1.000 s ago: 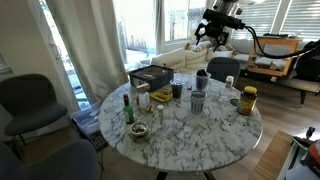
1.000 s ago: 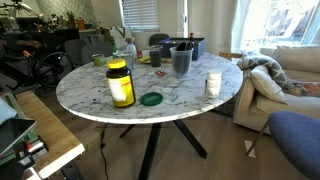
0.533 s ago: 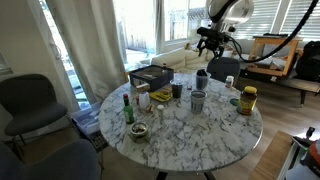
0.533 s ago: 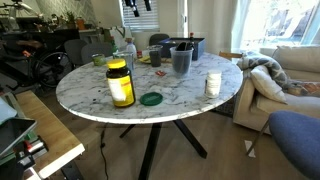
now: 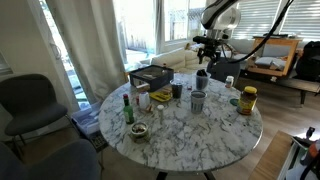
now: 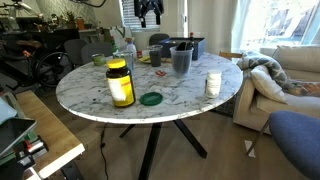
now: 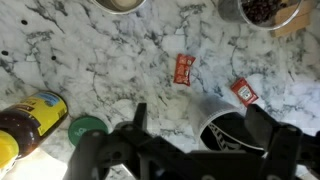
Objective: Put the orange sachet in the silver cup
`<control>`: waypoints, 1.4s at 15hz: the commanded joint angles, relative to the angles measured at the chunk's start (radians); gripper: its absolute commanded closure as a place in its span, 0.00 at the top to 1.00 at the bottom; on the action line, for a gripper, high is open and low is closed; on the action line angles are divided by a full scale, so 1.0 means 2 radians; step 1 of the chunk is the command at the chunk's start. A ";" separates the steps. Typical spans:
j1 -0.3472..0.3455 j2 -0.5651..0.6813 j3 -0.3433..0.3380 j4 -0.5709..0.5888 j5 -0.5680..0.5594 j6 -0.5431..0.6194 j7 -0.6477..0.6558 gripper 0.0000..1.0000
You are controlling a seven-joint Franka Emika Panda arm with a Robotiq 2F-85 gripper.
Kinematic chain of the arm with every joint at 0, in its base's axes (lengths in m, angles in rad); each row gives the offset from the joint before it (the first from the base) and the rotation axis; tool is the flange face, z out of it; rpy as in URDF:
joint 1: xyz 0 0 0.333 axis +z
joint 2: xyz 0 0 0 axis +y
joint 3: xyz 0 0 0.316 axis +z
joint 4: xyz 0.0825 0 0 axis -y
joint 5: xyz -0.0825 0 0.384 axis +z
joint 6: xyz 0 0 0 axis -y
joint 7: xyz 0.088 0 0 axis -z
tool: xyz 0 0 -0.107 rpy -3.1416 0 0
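In the wrist view two orange-red sachets lie flat on the marble table: one point(image 7: 184, 69) in the middle, another point(image 7: 244, 92) to its right, by the rim of a cup. That cup point(image 7: 222, 125) has a grey wall and a dark shiny inside, and it looks like the silver cup. It also shows in both exterior views point(image 5: 198, 100) point(image 6: 181, 58). My gripper point(image 7: 200, 125) is open and empty, well above the table, with the cup seen between its fingers. It hangs over the table in both exterior views point(image 5: 210, 45) point(image 6: 150, 10).
A yellow-lidded jar point(image 7: 25, 115) point(image 5: 248, 98) point(image 6: 120, 83) and a green lid point(image 7: 88, 128) point(image 6: 151, 98) sit near the cup. Also on the table are a dark mug point(image 5: 177, 90), a grey-blue mug point(image 5: 202, 76), a green bottle point(image 5: 127, 108), a black tray point(image 5: 150, 75) and a white bottle point(image 6: 213, 84).
My gripper has come down and moved in over the table. Nothing on the table has moved.
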 commanded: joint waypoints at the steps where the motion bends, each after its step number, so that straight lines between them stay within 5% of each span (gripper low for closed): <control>1: 0.013 0.001 -0.014 0.003 0.003 -0.003 -0.001 1.00; 8: 0.050 0.141 -0.013 0.022 -0.009 0.154 0.025 1.00; 12: 0.073 0.193 -0.023 0.038 -0.021 0.154 0.020 1.00; 21: 0.044 0.178 -0.018 0.033 0.031 0.116 -0.033 1.00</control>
